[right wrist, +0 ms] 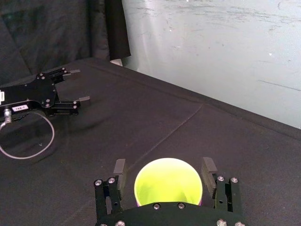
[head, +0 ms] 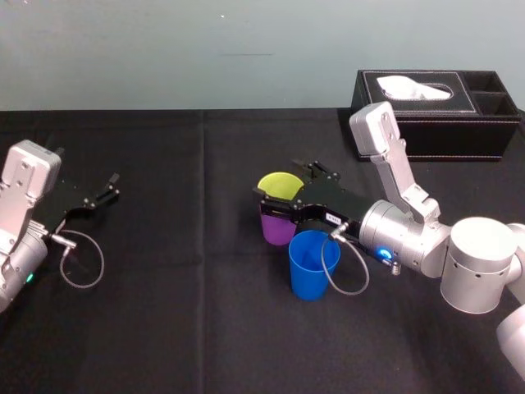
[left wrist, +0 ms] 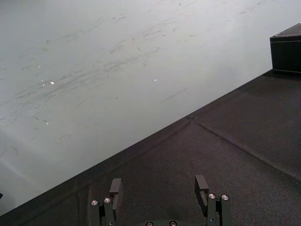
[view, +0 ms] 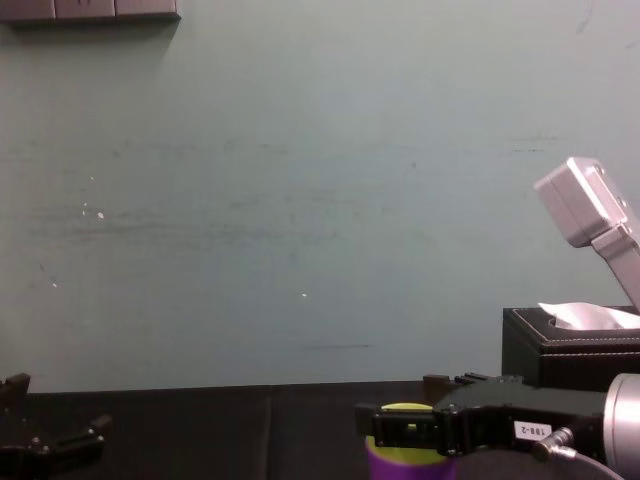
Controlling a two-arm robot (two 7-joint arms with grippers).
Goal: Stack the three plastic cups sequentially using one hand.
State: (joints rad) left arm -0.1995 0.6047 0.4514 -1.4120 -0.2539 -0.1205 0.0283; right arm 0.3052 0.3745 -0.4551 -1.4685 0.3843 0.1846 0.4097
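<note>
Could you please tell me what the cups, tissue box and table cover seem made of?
The blue cup, the purple cup and the yellow-green cup nested in it, inside the right tool, look like smooth, glossy plastic: even colour, thin rims. The tissue box seems black leather or imitation: white stitched edges. The table cover looks like matte black cloth: fold creases. The left tool rests far left.

The black surface (head: 164, 328) holds a purple cup (head: 275, 231) and a blue cup (head: 308, 271) at centre frame, a tissue box (head: 435, 131) upper right.
</note>
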